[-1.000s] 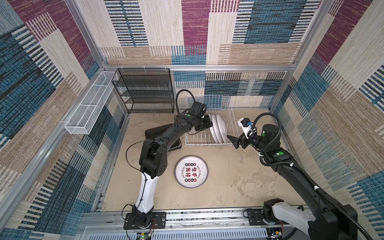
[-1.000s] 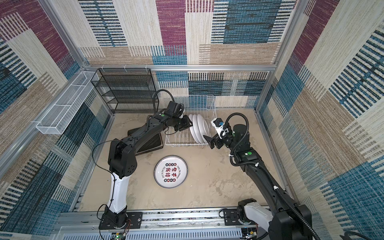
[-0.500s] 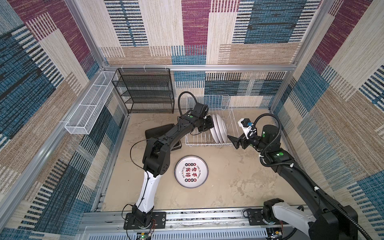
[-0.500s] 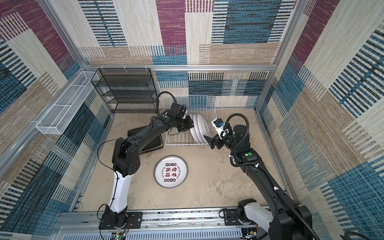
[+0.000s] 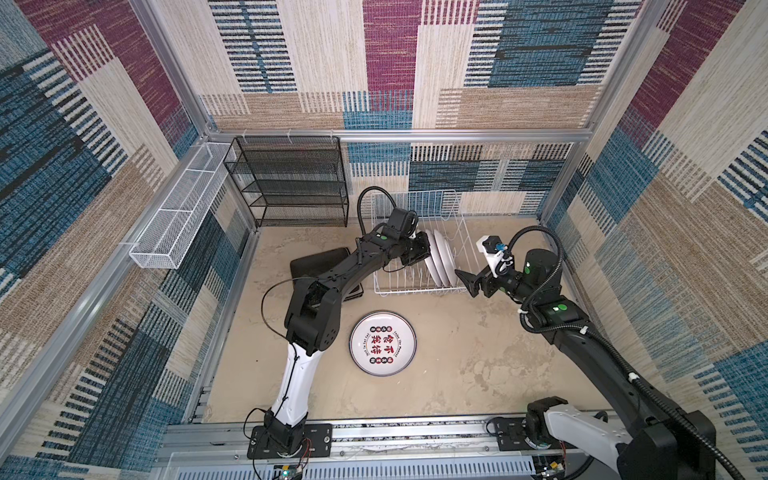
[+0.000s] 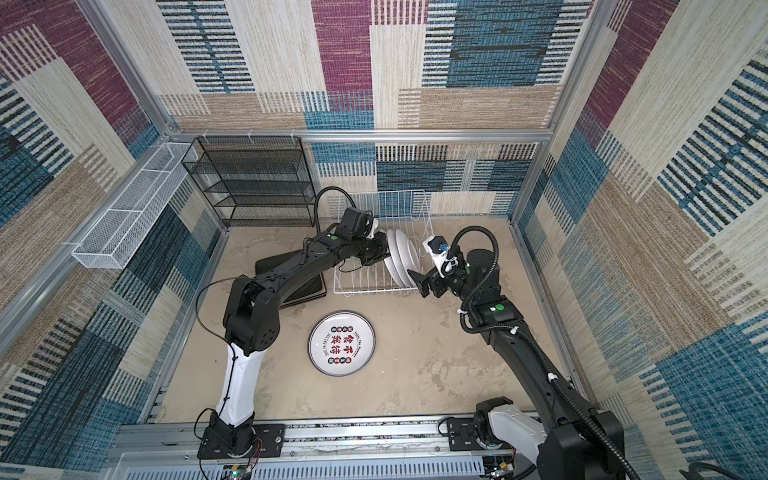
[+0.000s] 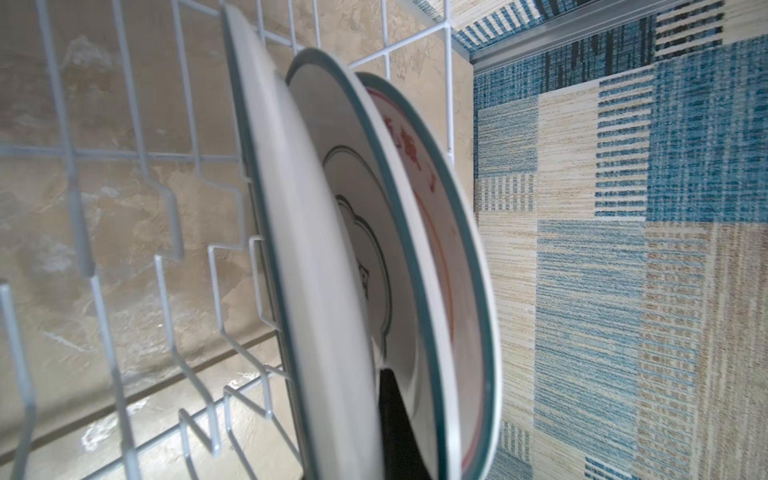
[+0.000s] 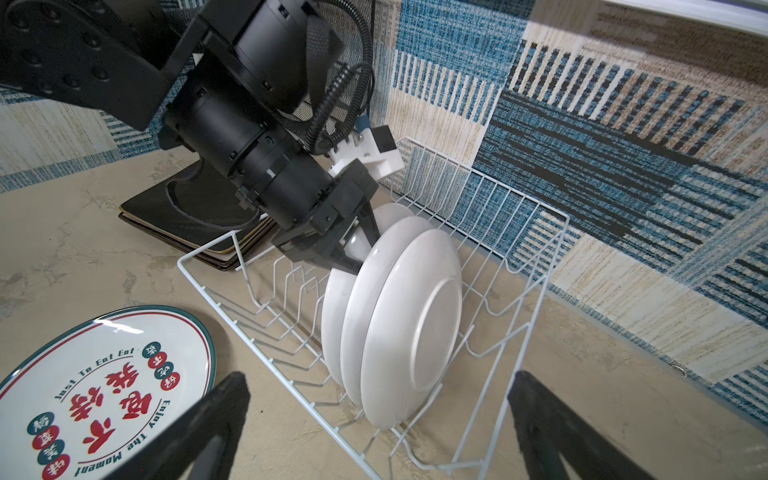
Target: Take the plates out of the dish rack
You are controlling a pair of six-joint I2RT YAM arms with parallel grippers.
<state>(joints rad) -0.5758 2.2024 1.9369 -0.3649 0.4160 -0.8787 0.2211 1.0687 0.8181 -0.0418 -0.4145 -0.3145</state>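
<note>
Room: you are working in a booth whose walls are hung with patchwork woven cloth in blue, maroon and beige, framed by aluminium rails. The bench is a mottled sandy surface.

1. Dish rack: white wire with sloping sides, standing at the back of the bench close to the rear wall. Contents: three round plates on edge between the prongs at its right end. They lean together, with their plain white backs toward your right arm. The left wrist view shows green rims and red print on their faces.

2. Left claw: reached into the rack from the left and closed tight on the top rim of the end plate, the one nearest your left arm. One dark finger shows in the gap between that plate and the next. The plate has not left the prongs yet.

3. Right claw: spread wide and holding nothing. It hovers just off the rack's right front corner, pointed at the plates.

4. Flat plate: round, face up on the bench in front of the rack and apart from it. It is white with a dark green rim, red characters and the words "Enjoy The Moment".

5. Square plates: a black stack, backs up, just left of the rack and partly under your left arm.

6. Black mesh shelf unit: back-left corner, against the rear wall.

7. White mesh basket: long and narrow, hung along the left wall.
</note>
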